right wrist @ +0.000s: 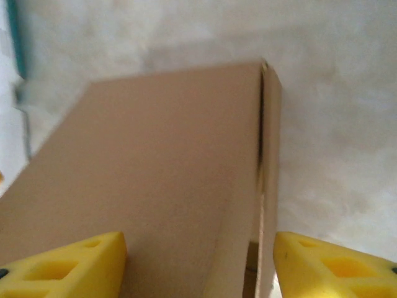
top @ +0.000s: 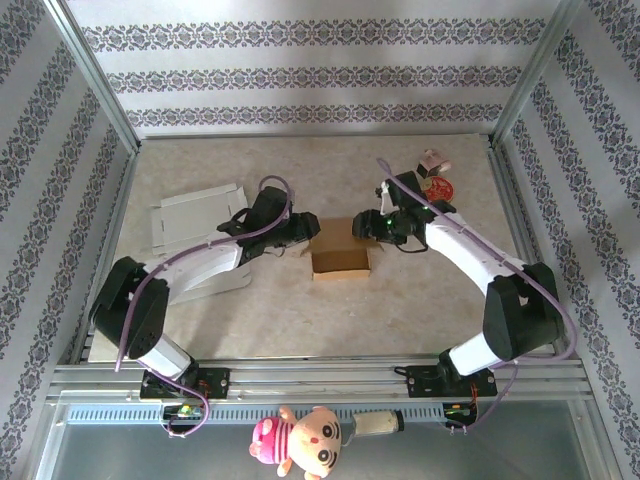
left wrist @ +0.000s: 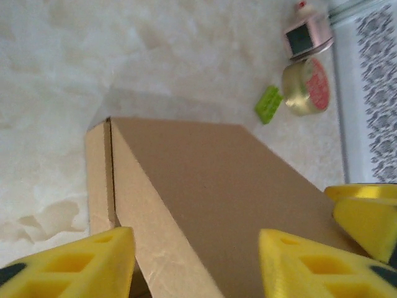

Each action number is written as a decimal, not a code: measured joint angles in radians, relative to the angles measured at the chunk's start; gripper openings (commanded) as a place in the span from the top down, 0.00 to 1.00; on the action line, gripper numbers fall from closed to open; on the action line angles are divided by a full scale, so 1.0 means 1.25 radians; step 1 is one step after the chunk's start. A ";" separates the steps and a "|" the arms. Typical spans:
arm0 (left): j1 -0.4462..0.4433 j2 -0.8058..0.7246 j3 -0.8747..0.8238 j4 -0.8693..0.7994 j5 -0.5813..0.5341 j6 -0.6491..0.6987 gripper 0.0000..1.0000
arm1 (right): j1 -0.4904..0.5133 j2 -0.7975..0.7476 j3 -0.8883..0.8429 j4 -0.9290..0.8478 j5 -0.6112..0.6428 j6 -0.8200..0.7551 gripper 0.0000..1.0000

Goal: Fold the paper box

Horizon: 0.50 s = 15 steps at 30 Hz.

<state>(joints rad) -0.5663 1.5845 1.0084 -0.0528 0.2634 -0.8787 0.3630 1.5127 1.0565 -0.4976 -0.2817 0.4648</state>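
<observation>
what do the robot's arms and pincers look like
The left arm and right arm have white links, black joints and black bases. A purple cable runs along each. The left pincer and right pincer carry yellow fingers with rectangular cut-outs. A green light glows by the right wrist.

The left arm (top: 190,265) reaches forward and to the right from its base, elbow low and outboard. The left gripper (top: 300,238) points right, jaws parted. The right arm (top: 470,260) reaches forward and to the left. The right gripper (top: 365,228) points left, jaws parted. The grippers face each other, apart. The finger pads (left wrist: 74,264) are yellow.
</observation>
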 measured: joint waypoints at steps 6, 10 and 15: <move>0.000 0.063 -0.090 0.040 0.032 -0.005 0.67 | 0.052 0.053 -0.074 0.006 0.120 -0.041 0.31; 0.000 0.078 -0.132 0.038 0.034 -0.003 0.55 | 0.063 0.056 -0.068 0.002 0.151 -0.058 0.24; 0.000 0.037 -0.122 0.049 0.025 0.018 0.38 | 0.056 0.041 -0.037 -0.005 0.140 -0.056 0.23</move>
<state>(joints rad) -0.5663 1.6302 0.8555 0.0086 0.2951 -0.8566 0.4324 1.5639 1.0100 -0.5041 -0.1070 0.3946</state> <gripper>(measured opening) 0.586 0.786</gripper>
